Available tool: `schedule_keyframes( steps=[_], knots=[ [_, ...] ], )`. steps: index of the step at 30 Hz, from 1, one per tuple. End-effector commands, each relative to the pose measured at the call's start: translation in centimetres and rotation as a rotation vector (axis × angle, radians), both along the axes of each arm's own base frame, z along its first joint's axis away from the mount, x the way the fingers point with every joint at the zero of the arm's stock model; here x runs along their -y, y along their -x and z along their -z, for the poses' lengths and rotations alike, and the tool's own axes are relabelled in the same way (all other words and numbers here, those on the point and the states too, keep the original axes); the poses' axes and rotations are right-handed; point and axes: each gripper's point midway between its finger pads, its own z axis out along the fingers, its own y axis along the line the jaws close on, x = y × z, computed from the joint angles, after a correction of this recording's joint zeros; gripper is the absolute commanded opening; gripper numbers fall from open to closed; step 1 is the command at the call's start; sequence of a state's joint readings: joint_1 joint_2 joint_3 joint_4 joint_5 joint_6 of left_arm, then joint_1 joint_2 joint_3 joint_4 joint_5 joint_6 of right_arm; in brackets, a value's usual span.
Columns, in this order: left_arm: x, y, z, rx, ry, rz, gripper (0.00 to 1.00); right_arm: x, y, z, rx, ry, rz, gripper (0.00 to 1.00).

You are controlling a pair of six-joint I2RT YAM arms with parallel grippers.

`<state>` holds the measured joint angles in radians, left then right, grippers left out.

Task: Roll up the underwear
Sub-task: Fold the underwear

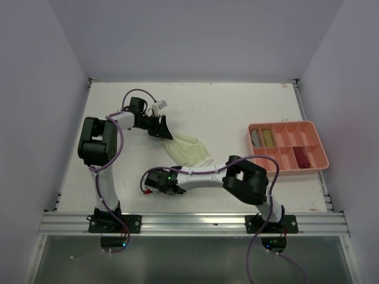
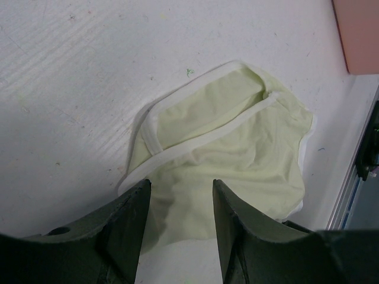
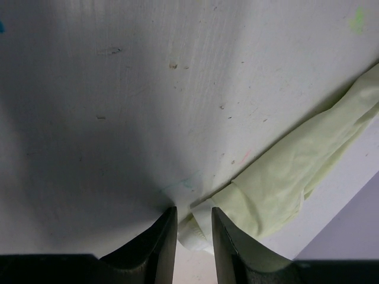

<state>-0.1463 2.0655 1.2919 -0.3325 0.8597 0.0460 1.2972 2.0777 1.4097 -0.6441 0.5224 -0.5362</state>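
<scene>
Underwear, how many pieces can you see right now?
4. A pale yellow-green one lies on the table; grey, tan and dark red rolls sit in the tray. Others may be hidden.

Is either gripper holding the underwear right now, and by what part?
Left gripper: open over the pale yellow-green underwear, holding nothing. Right gripper: jaws slightly apart at a banded corner; a pinch cannot be told.
</scene>
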Motion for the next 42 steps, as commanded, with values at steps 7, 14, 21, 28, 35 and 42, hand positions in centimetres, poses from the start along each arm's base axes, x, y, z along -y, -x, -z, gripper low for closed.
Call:
schedule_keyframes(
  steps=[7, 14, 21, 28, 35, 42],
  knots=[
    [-2.7, 0.6, 4.6, -0.048, -0.168, -0.042, 0.53, -0.8, -0.9, 0.6, 0.025, 0.034, -0.055, 0.33],
    [-3.0, 0.4, 4.9, -0.051, -0.177, -0.045, 0.53, 0.2, -0.7, 1.2, 0.011, 0.058, -0.053, 0.21],
    [-3.1, 0.3, 4.9, -0.052, -0.178, -0.046, 0.52, 0.8, -0.6, 1.7, 0.01, 0.07, -0.049, 0.07],
    [-3.0, 0.1, 5.0, -0.061, -0.176, -0.048, 0.53, 0.4, -0.8, 0.8, 0.021, 0.054, -0.049, 0.0],
    [-3.0, 0.2, 5.0, -0.061, -0.176, -0.041, 0.53, 0.1, -0.8, -1.5, 0.055, 0.077, -0.163, 0.22],
    [-2.9, 0.1, 5.2, -0.067, -0.171, -0.046, 0.53, 0.3, -0.8, -1.9, 0.062, 0.156, -0.29, 0.28]
  ],
)
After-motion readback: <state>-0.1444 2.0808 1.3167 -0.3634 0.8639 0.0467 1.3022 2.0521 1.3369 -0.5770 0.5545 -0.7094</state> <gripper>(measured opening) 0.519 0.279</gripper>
